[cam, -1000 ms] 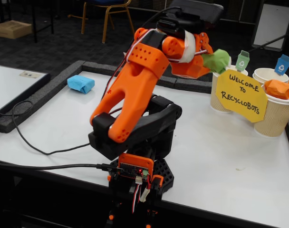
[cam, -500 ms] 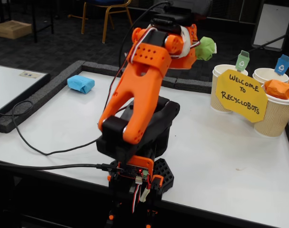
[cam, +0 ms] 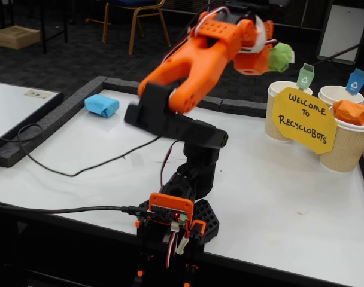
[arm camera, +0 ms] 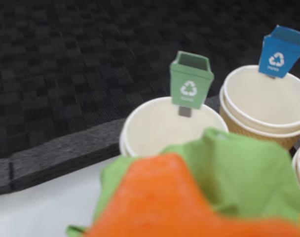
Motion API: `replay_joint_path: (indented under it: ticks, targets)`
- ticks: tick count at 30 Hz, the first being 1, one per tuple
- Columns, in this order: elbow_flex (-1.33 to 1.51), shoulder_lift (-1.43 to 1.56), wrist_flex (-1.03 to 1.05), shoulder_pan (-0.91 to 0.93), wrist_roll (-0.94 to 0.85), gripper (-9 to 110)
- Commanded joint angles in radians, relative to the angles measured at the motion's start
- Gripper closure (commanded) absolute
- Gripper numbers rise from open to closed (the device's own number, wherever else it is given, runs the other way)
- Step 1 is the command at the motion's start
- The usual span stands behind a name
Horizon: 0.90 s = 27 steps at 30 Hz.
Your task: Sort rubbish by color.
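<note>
My orange gripper (cam: 272,58) is shut on a crumpled green paper ball (cam: 282,57) and holds it in the air, just left of and above the cups in the fixed view. In the wrist view the green ball (arm camera: 239,173) fills the bottom, with an orange finger (arm camera: 155,202) in front of it. Just beyond it stands a white cup with a green bin label (arm camera: 160,126), (cam: 276,91). To its right is a cup with a blue bin label (arm camera: 263,101), (cam: 339,94). A brown cup (cam: 346,146) holds orange paper (cam: 351,112). A blue paper wad (cam: 102,105) lies at the table's far left.
A yellow "Welcome to Recyclobots" sign (cam: 303,119) hangs in front of the cups. A black cable (cam: 68,173) runs across the white table (cam: 278,197). A grey foam border (arm camera: 51,158) edges the table. The arm's base (cam: 176,221) stands at the near edge.
</note>
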Motion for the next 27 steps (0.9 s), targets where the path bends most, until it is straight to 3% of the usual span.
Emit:
replay_joint_path:
  ticks: [1,16,27]
  targets:
    - [-0.201,-0.126,-0.087,0.040,-0.011,101]
    - [-0.611,-0.672,-0.129,0.037,-0.018,101]
    - [-0.765,-0.857,-0.052,-0.021,-0.018,101]
